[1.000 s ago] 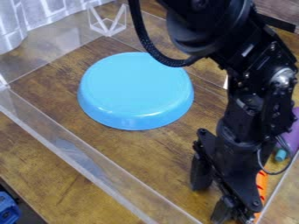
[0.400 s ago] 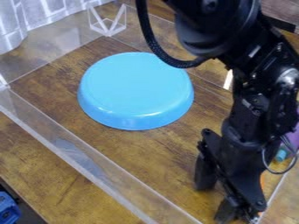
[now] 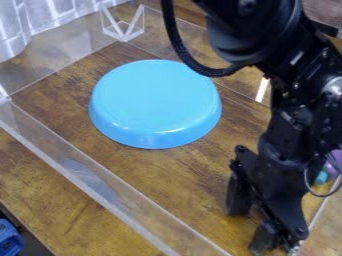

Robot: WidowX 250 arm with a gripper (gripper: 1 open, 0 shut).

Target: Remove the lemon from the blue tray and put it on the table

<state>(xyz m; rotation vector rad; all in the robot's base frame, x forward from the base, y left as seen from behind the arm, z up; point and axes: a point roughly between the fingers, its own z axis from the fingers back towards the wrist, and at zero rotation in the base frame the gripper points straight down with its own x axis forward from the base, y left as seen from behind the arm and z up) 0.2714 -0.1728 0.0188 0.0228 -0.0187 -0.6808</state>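
The blue tray (image 3: 155,101) is a large round light-blue dish lying upside-down on the dark brown wooden table (image 3: 80,135), left of centre. Nothing lies on top of it. No lemon shows in the camera view. My gripper (image 3: 266,222) hangs on the black arm at the lower right, pointing down close to the table, well to the right of and nearer than the tray. Its dark fingers (image 3: 241,195) blend with the arm, so I cannot tell whether they are open or hold anything.
Clear acrylic walls (image 3: 94,180) border the table at the front left and at the back. A bit of teal (image 3: 302,207) and a bit of purple (image 3: 334,155) show behind the arm at the right edge. A black cable (image 3: 181,55) loops above the tray.
The arm has shifted slightly to the right and higher in the frame. The tray has not moved.
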